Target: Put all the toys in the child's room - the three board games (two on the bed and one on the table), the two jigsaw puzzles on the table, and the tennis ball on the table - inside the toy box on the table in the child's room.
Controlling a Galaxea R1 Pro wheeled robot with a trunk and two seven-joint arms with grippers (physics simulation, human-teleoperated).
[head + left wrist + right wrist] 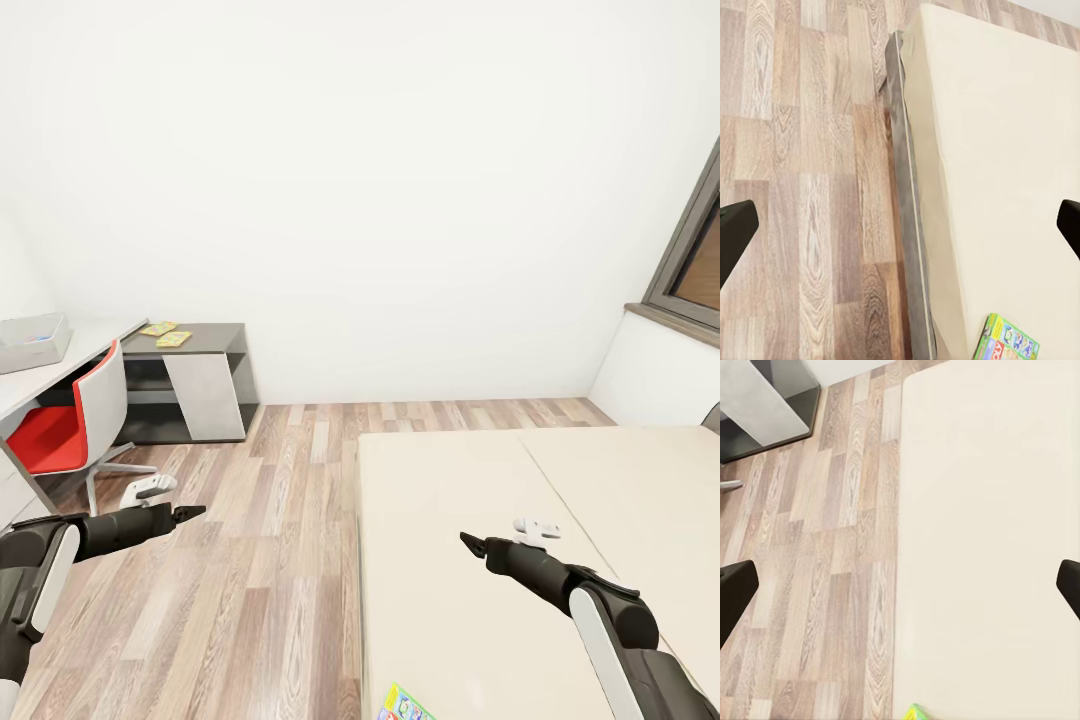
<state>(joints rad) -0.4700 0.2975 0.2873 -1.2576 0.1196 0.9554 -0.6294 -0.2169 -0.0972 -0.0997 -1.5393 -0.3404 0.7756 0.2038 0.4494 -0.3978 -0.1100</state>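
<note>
Child's room, seen from the head camera: white walls, wood-plank floor [250, 560], grey-framed window [695, 250] at the right edge.

Bed [560, 500]: beige mattress, lower right of the head view. One board game [403, 705] lies flat on the mattress near its floor-side edge, cut off by the bottom of the picture; its green-edged printed cover also shows in the left wrist view [1009, 341]. A small coloured corner at the mattress edge in the right wrist view cannot be identified with certainty.

Table [60, 360]: light grey top at far left, with a lower dark grey section [200, 340] against the wall. Toy box [32, 340]: translucent grey bin on the light top at the left edge. Two jigsaw puzzles [165, 334]: flat yellow-green squares, side by side on the dark section, well apart from the toy box.

Chair [75, 425]: red seat, white shell, drawn up to the table.

Left gripper [190, 513]: over the floor, fingers spread wide, empty.

Right gripper [472, 545]: over the mattress, fingers spread wide, empty.
</note>
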